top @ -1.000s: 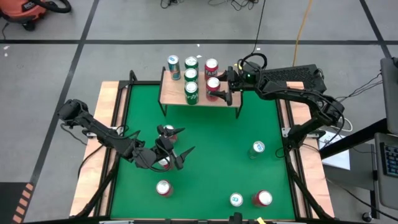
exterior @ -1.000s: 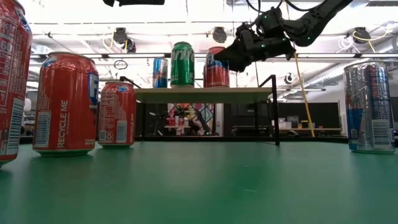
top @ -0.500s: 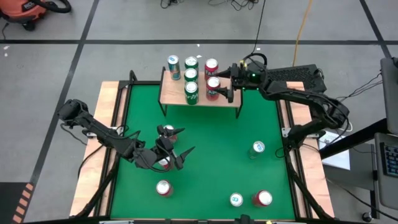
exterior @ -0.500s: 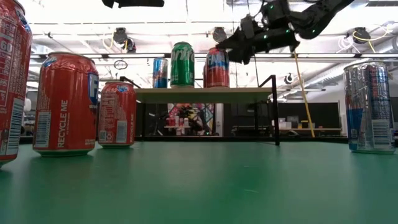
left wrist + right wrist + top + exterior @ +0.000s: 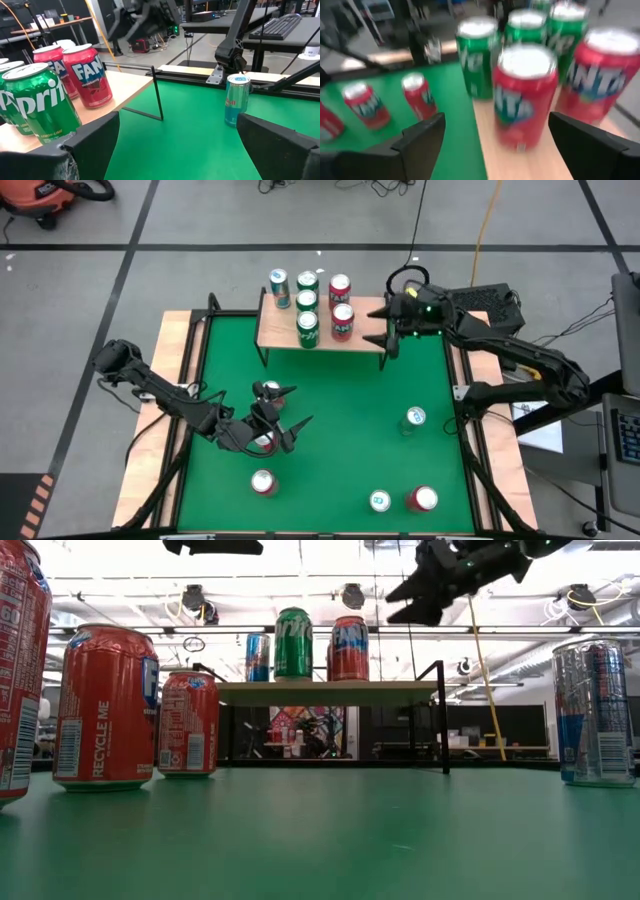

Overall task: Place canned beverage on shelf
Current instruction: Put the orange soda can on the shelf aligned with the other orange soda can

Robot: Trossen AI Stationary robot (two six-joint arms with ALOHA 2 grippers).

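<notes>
The shelf (image 5: 322, 330) stands at the far edge of the green counter (image 5: 340, 440), its wooden top resting on thin black legs. Six cans stand upright on the shelf: a blue-and-silver can (image 5: 279, 283) at its far left corner, three green cans (image 5: 307, 300) in a row running from its far edge to its front edge, and two red cans just to the right of the green row. The nearer red can (image 5: 343, 321) stands free on the shelf, touched by nothing.

The right end effector (image 5: 391, 326) hangs just off the right end of the shelf, above shelf height, with its fingers spread wide and nothing between them. From its wrist camera the nearer red can (image 5: 522, 92) shows ahead, between the two dark fingers (image 5: 422, 140) but apart from them.

The left end effector (image 5: 285, 418) sits in front of the shelf, well apart from it, over the left half of the counter, its fingers also wide apart and holding nothing. A red can (image 5: 264, 442) stands just beneath it.

More cans stand on the counter in front of the shelf: a red can (image 5: 263, 482) near the front left, a slim light-blue can (image 5: 416, 419) toward the right, and a slim blue-and-silver can (image 5: 380, 501) beside a red can (image 5: 424, 499) at the front right.
</notes>
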